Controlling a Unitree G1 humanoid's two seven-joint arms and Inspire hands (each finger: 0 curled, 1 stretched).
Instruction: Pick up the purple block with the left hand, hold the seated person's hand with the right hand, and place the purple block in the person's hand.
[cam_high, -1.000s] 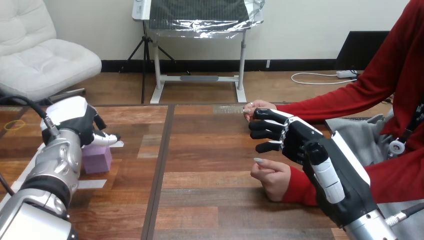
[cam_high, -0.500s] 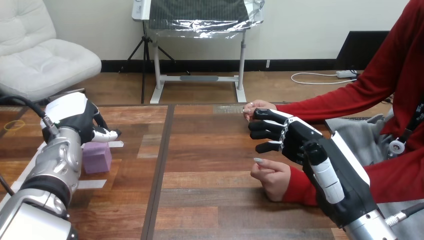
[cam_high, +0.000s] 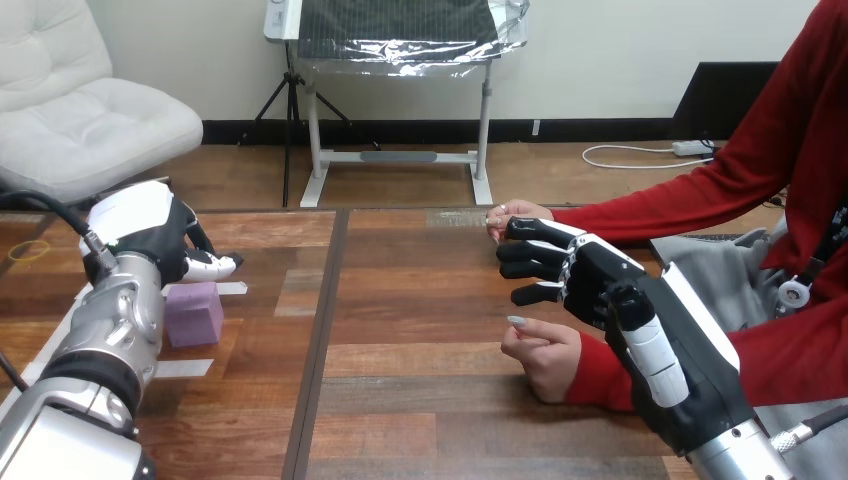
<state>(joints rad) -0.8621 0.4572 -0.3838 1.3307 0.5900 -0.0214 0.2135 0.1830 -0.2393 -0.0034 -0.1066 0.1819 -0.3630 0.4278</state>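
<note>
A: Purple block (cam_high: 193, 313), picked up yet?
B: No. It sits on the surface (cam_high: 420, 380) at lower left. The left hand (cam_high: 160, 235) hovers just above and behind it, not round it. Can't tell how wide that hand is.
A: Right hand (cam_high: 585, 275)?
B: Centre right, fingers loosely out, gripping nothing. The person's upper hand (cam_high: 512, 214) is just beside its fingertips, and the person's lower hand (cam_high: 545, 355) is below. I'd judge all three steps are left.

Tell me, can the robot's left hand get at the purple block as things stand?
Probably yes. The left hand hovers just above and behind the purple block, which sits on the table with its top bare. Nothing lies between them, so lowering the hand should reach the block.
</note>
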